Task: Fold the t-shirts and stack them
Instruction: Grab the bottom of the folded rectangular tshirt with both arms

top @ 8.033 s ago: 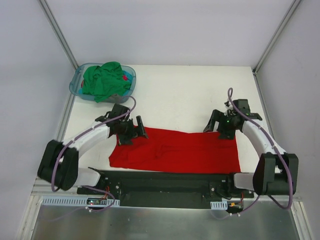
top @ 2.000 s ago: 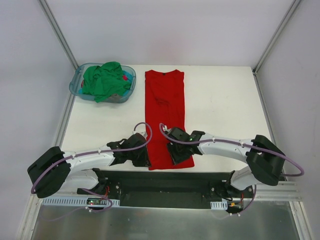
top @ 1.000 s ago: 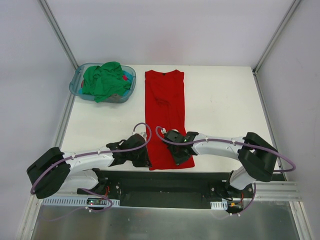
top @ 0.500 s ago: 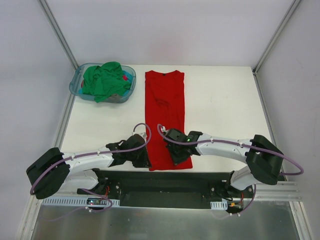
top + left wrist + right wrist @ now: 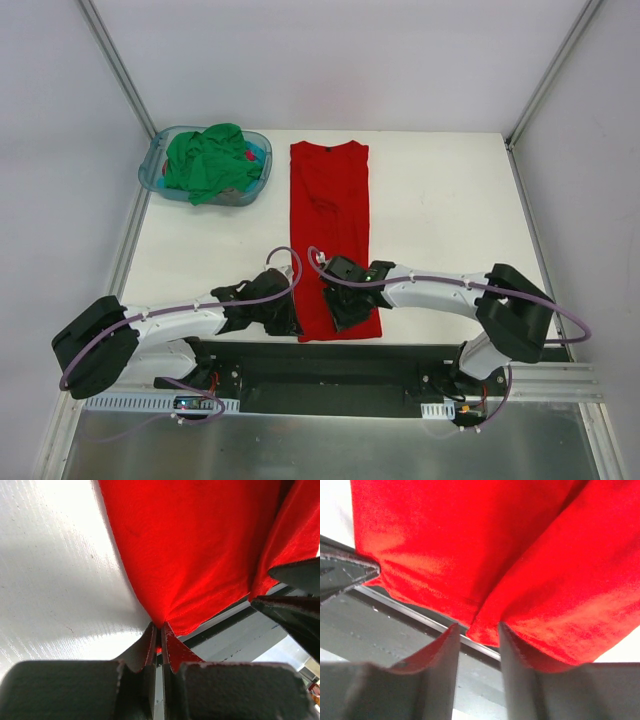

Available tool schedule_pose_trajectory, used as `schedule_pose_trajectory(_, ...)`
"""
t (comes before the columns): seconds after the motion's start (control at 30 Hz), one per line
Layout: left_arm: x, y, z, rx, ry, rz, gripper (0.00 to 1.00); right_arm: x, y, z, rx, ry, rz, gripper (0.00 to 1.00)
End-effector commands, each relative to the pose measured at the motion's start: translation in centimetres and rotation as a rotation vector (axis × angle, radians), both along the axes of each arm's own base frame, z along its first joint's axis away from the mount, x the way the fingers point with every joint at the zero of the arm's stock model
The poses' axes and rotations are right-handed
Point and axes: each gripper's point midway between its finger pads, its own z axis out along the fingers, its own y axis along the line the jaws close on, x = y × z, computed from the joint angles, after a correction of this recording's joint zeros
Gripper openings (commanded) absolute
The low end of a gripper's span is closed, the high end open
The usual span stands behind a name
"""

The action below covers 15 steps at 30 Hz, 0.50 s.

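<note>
A red t-shirt (image 5: 330,200) lies folded into a long narrow strip that runs from the back of the table to its near edge. My left gripper (image 5: 293,318) is shut on the strip's near left corner, and the left wrist view shows the red t-shirt (image 5: 190,545) pinched between the left gripper's (image 5: 159,626) tips. My right gripper (image 5: 338,312) hovers at the near hem, a little right of the left one. In the right wrist view the right gripper (image 5: 477,626) is open, and a fold of the red t-shirt (image 5: 470,540) hangs loose between its jaws.
A blue-rimmed basket (image 5: 155,172) at the back left holds crumpled green t-shirts (image 5: 208,160). The black base rail (image 5: 330,365) runs just below the shirt's near hem. White table (image 5: 440,200) shows to the right of the strip.
My right gripper has moved well to the left, closed on the near hem and is now starting to reopen. The left gripper has moved to the corner and closed on it.
</note>
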Motion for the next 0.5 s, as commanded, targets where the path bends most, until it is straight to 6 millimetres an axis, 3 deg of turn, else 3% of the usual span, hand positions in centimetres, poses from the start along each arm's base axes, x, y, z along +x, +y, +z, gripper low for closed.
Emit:
schedule_pose_trajectory(0.0,-1.8,1.5,-1.3,0.054,0.056,-0.016,0.00,0.0,1.4,2.0,0.057,-0.015,0.031,0.45)
schedule_pose_trajectory(0.2,-2.0,1.7,-1.6,0.058,0.066,-0.016,0.00,1.5,0.1,4.8,0.115,-0.162,0.013,0.66)
schedule_pose_trajectory(0.37,-2.1,1.6,-1.5,0.052,0.067,-0.020,0.00,3.1,-5.3,4.6,0.036,-0.292,-0.147,0.90)
schedule_pose_trajectory(0.47,-2.1,1.7,-1.4,0.051,0.063,-0.019,0.00,2.9,-8.4,3.3,0.021,-0.263,-0.277,0.94)
